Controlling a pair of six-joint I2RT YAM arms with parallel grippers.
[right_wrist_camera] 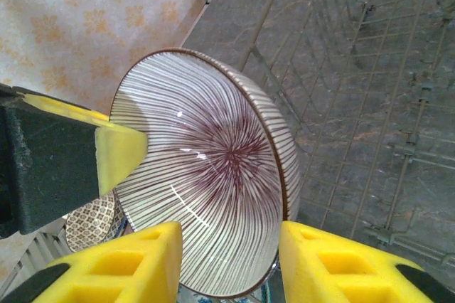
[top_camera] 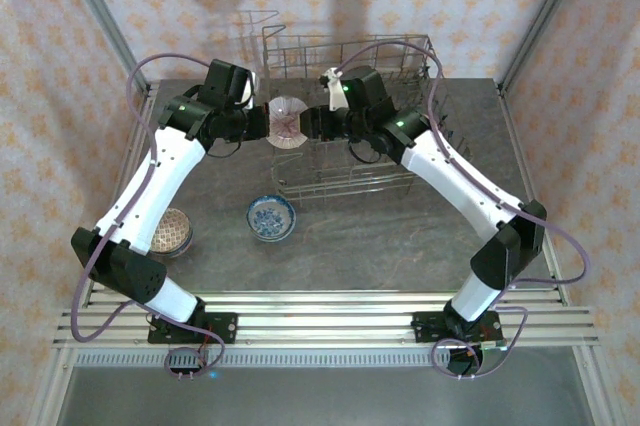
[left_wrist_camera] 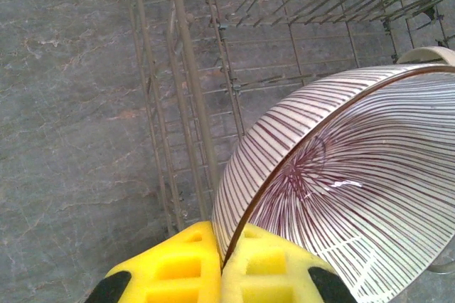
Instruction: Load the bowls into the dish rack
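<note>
A purple-and-white striped bowl [top_camera: 287,121] hangs in the air between the two arms, over the left end of the dish rack [top_camera: 400,51] and clear of the counter [top_camera: 380,236]. The left pincer [top_camera: 262,122] reaches it from the left. Seen from the left wrist, its two yellow pads [left_wrist_camera: 192,260] are closed tight on the bowl's [left_wrist_camera: 355,196] rim, one pad outside the wall and one inside. The bowl is tilted on edge beyond them, above the rack's wires [left_wrist_camera: 185,68]. The right pincer [top_camera: 312,122] comes in from the right. In the right wrist view its yellow fingers [right_wrist_camera: 334,267] stand apart on either side of the bowl's [right_wrist_camera: 213,175] near rim, the rim sitting in the gap between them. Whether they press on it cannot be told. The bowl's striped inside faces that camera, and the left pincer's pad [right_wrist_camera: 121,153] pinches the rim at the left. The rack's wire floor and tines [right_wrist_camera: 398,104] spread out to the right of the bowl. On the counter nearer the arm bases, a blue patterned bowl [top_camera: 271,217] sits upright in the open. A brown patterned bowl [top_camera: 172,230] sits further left, partly under the left arm. Only the brown one is well apart from the rack.
</note>
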